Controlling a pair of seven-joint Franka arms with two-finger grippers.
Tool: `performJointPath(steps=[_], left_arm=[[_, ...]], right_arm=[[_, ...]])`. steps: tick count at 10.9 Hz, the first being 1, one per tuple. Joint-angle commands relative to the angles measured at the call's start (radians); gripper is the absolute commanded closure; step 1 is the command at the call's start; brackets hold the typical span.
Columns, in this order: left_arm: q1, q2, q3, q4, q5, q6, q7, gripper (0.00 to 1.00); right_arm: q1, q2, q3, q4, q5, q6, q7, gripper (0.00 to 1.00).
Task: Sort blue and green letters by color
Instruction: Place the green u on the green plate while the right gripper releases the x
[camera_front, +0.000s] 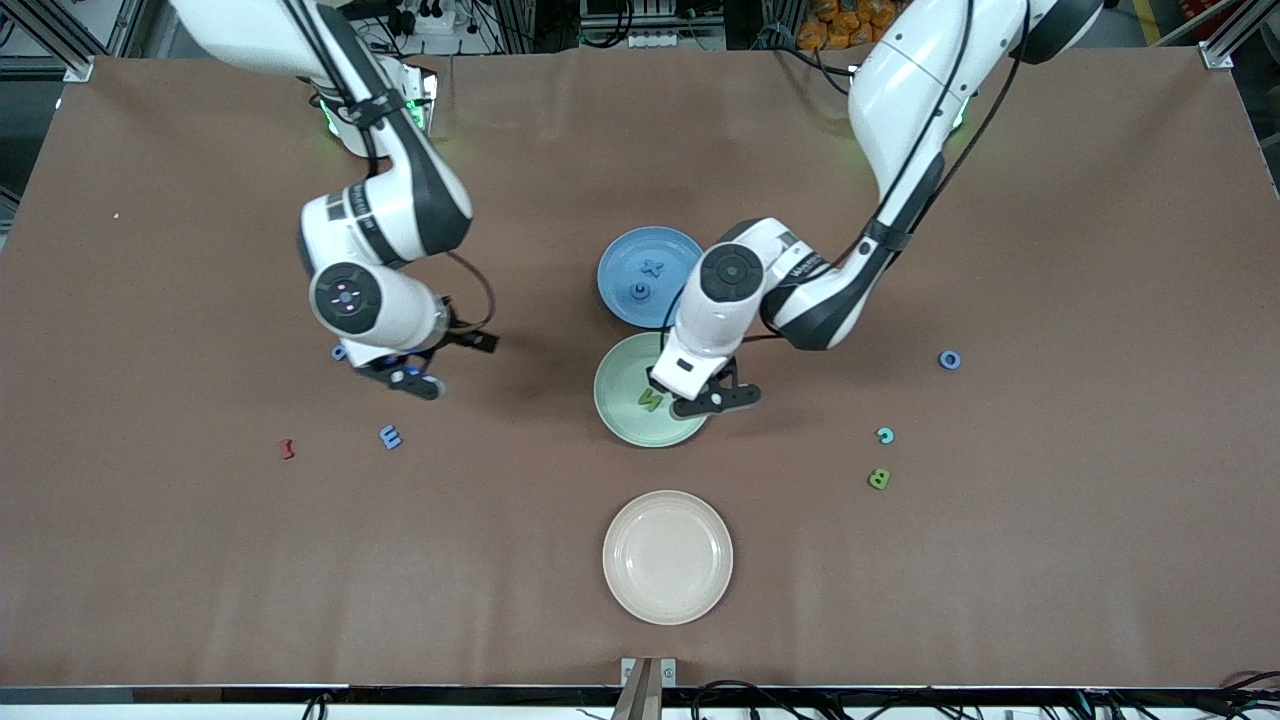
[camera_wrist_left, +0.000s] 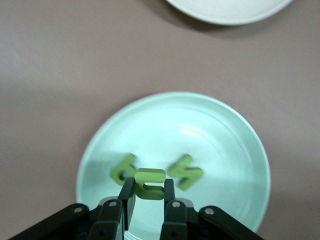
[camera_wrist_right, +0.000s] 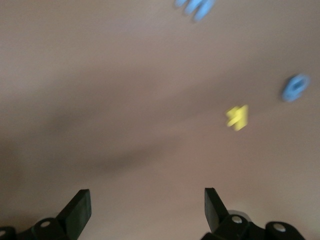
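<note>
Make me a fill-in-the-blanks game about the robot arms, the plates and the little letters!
1. The left gripper is shut on a small ____ letter.
2. It hangs over the ____ plate.
3. The blue plate has ____ blue letters on it.
4. The right gripper has its fingers ____ and holds nothing.

Missing words: green; green; two; open
</note>
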Motion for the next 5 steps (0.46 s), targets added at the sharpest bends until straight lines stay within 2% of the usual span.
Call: performJointPath(steps=[1, 2, 3, 4, 5], left_arm=[[-0.053, 0.034, 0.017, 0.048, -0.004, -0.002, -0.084, 0.65], [-0.061, 0.034, 0.018, 0.048, -0.001, -0.002, -0.085, 0.35], [-0.062, 0.033, 0.023, 0.05, 0.001, -0.002, -0.079, 0.25], [-0.061, 0.026, 0.029, 0.048, 0.052, -0.003, -0.072, 0.15], [-0.047, 0.017, 0.034, 0.044, 0.141, -0.012, -0.067, 0.14]], right_arm=[[-0.073, -0.018, -0.058, -0.02, -0.119, 0.003, 0.029, 0.0], [-0.116, -0.018, -0.083, -0.028, -0.119, 0.015, 0.029, 0.0], [-0.148, -0.016, -0.107, -0.048, -0.117, 0.044, 0.037, 0.0], [-0.176, -0.019, -0.146, -0.093, -0.117, 0.114, 0.078, 0.0], [-0.192, -0.025, -0.164, -0.144, -0.116, 0.211, 0.109, 0.0]])
